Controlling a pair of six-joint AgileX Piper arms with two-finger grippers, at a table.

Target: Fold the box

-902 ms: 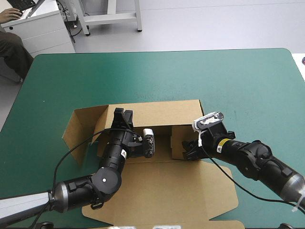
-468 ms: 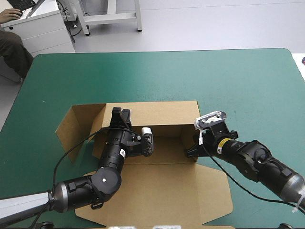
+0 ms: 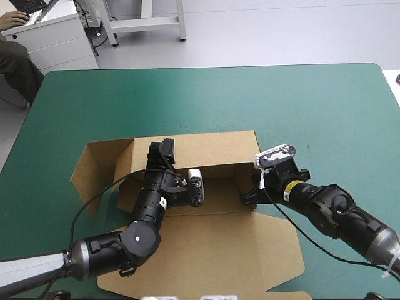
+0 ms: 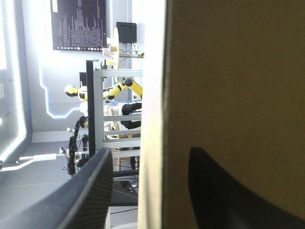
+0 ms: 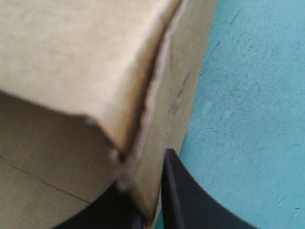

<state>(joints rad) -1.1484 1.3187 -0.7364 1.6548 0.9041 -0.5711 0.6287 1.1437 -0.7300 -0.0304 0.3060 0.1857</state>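
The box [image 3: 219,250] sits on the teal-green cover [image 3: 312,106], its far wall [image 3: 212,149] raised. My right gripper [image 3: 247,198] is pinched almost closed on the side flap at that wall's right end. My left gripper [image 3: 161,150] has its 2 fingers astride the wall, apart and clamping nothing, so I judge the wall could slip out and sag.

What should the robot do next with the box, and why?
Probably close the left gripper on the back wall of the box: its fingers stand apart on either side of that wall, while the right gripper is shut on the side wall.
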